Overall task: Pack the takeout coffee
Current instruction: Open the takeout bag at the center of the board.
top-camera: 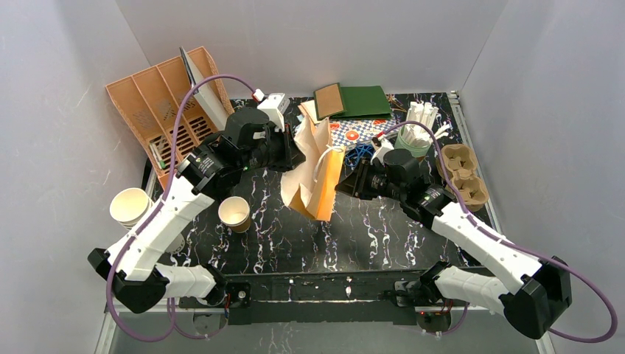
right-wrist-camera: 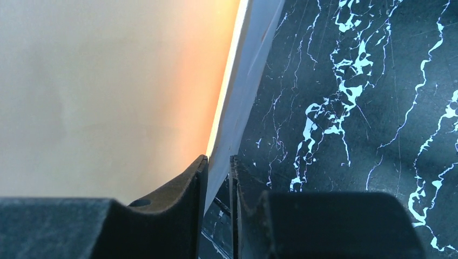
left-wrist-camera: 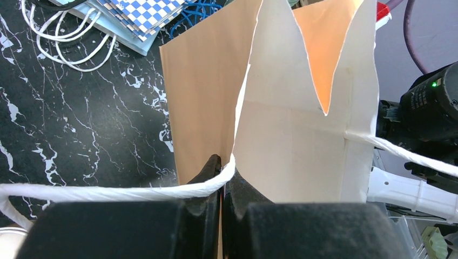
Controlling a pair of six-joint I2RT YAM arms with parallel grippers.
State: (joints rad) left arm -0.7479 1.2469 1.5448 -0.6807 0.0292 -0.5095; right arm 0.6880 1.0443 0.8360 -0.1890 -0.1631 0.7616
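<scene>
While the left gripper (left-wrist-camera: 221, 175) is clamped on the paper bag's (top-camera: 315, 188) rim, the right gripper (right-wrist-camera: 218, 178) straddles the opposite wall, nearly closed, its grip impossible to tell. A lidless tan coffee cup (top-camera: 234, 213) stands left of the bag.

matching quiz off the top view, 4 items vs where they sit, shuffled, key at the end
Things:
1. paper bag
2. lidless paper cup
3. moulded cup carrier
4. orange slotted rack

Places:
a. far-left corner
b. right edge
c. centre, standing open
d. just left of the bag, upright

Pairs: 1-c, 2-d, 3-b, 4-a
</scene>
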